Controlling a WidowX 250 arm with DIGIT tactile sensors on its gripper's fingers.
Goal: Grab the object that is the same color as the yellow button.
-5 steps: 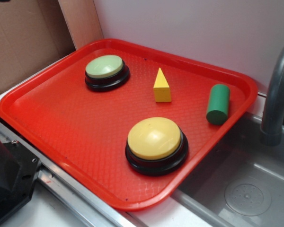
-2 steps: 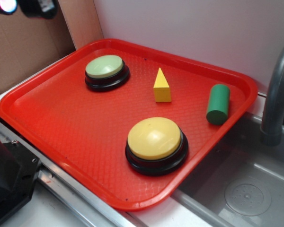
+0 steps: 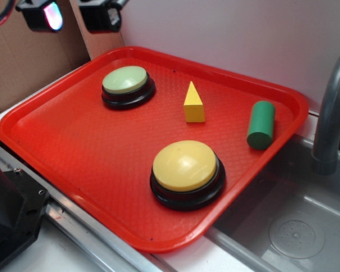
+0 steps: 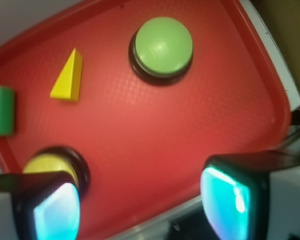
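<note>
4 objects are sitting on the red tray [image 3: 56, 141] in the exterior view: the yellow pyramid block [image 3: 194, 103] lying flat mid-tray, between the pale green button [image 3: 126, 84] and the green cylinder [image 3: 261, 124], with the yellow button [image 3: 185, 170] nearer the front. The gripper [image 3: 73, 14] is hanging high over the tray's back-left corner, far from the block.

In the wrist view, its 2 fingers [image 4: 235, 197] are standing wide apart, probably empty. Approach is under way; next it needs to be travelling to the block and descending.
</note>
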